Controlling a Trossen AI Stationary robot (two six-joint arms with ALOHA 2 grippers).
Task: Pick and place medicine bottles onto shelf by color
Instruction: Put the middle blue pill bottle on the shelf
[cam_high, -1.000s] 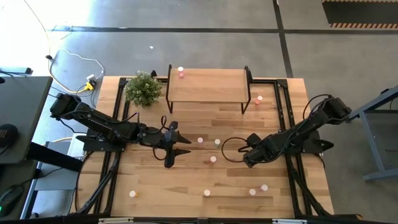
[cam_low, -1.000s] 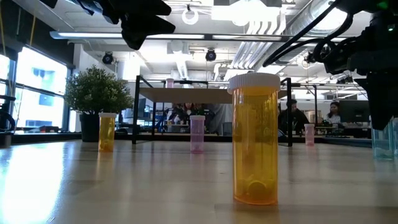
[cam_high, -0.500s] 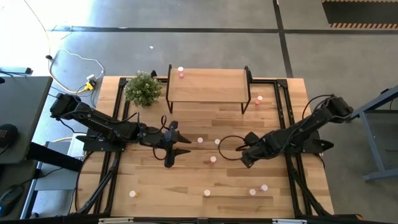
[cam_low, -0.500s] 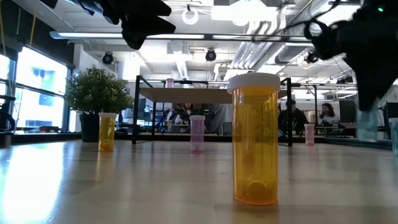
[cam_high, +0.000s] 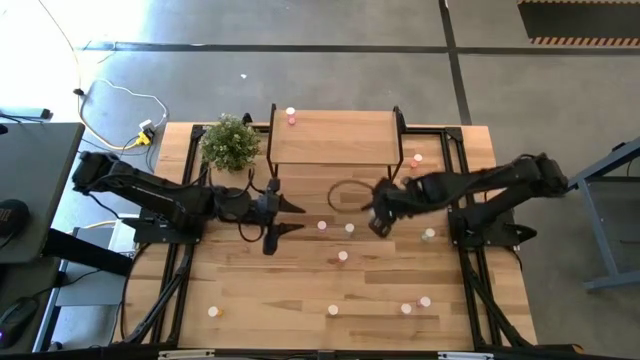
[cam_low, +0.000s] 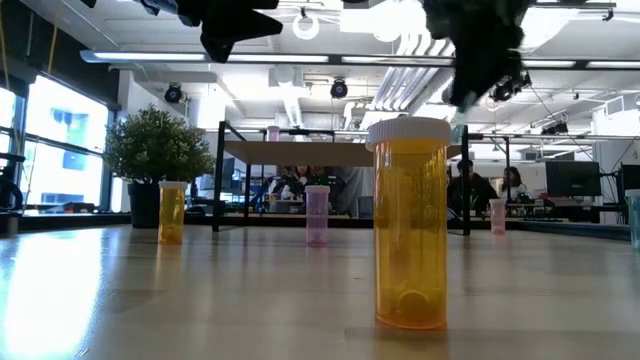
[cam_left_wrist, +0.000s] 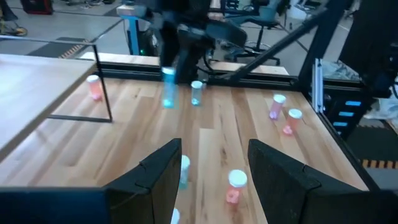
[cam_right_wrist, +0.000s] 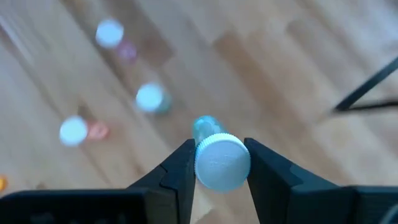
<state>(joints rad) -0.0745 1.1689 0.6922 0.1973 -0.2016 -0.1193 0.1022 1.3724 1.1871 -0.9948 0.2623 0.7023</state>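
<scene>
Bottles: 1 blue bottle (cam_right_wrist: 219, 158) in R gripper (cam_right_wrist: 219, 163); 1 on shelf (cam_high: 335, 135).

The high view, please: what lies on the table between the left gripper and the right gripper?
In the high view, two bottles stand between the left gripper and the right gripper: a pink bottle and a pale bottle. Just below them stands another pink bottle.

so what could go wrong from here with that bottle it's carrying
The right hand pinches the pale blue bottle only by its white cap, so it might swing or slip out on the way to the shelf. The shelf's black frame stands close ahead of it and could catch the hanging bottle. The left hand waits nearby, open.
</scene>
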